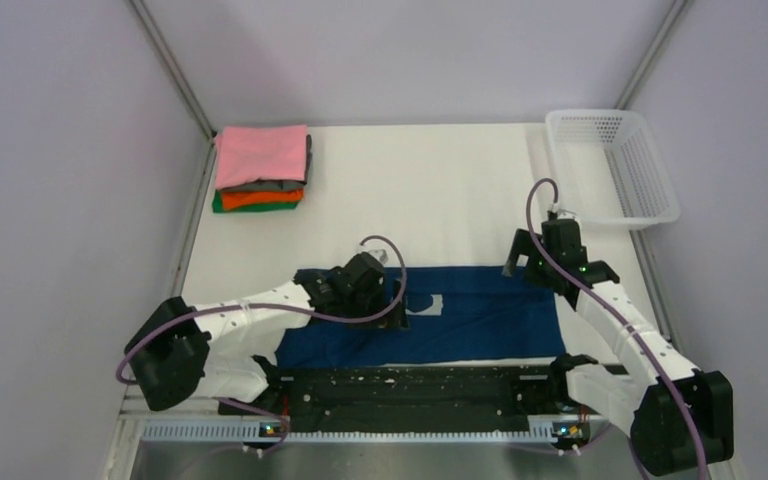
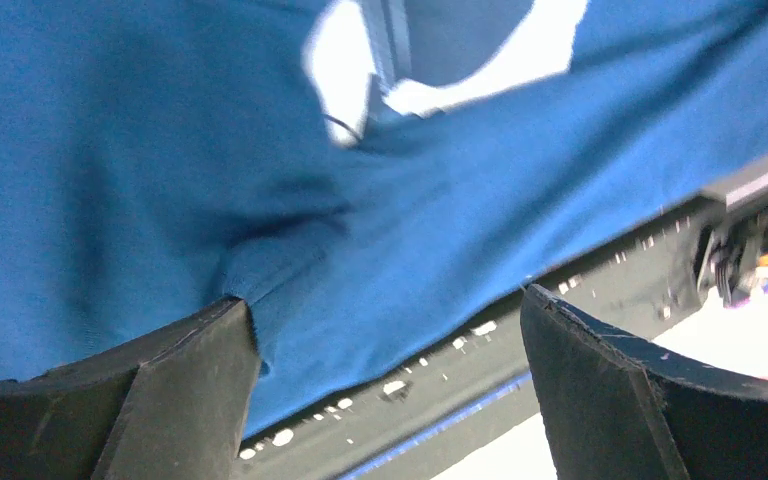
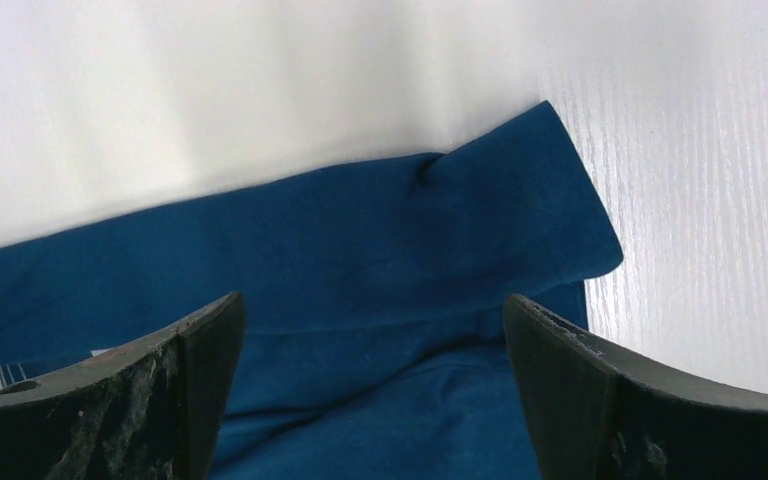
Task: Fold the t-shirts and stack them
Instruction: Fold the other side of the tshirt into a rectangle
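Note:
The navy blue t-shirt [image 1: 460, 315] lies folded into a long band across the near part of the table, white print showing near its middle. My left gripper [image 1: 365, 285] is open over its left-middle part; the left wrist view shows blue cloth [image 2: 260, 200] between the wide-apart fingers, nothing gripped. My right gripper [image 1: 545, 262] is open over the shirt's far right corner; the right wrist view shows the folded sleeve end [image 3: 520, 210] between the spread fingers. A stack of folded shirts, pink [image 1: 260, 155] on top, then grey, orange and green, sits at the far left.
A white mesh basket [image 1: 615, 165] stands at the far right corner. A black rail [image 1: 400, 395] runs along the near table edge, just below the shirt. Grey walls close in the table on both sides.

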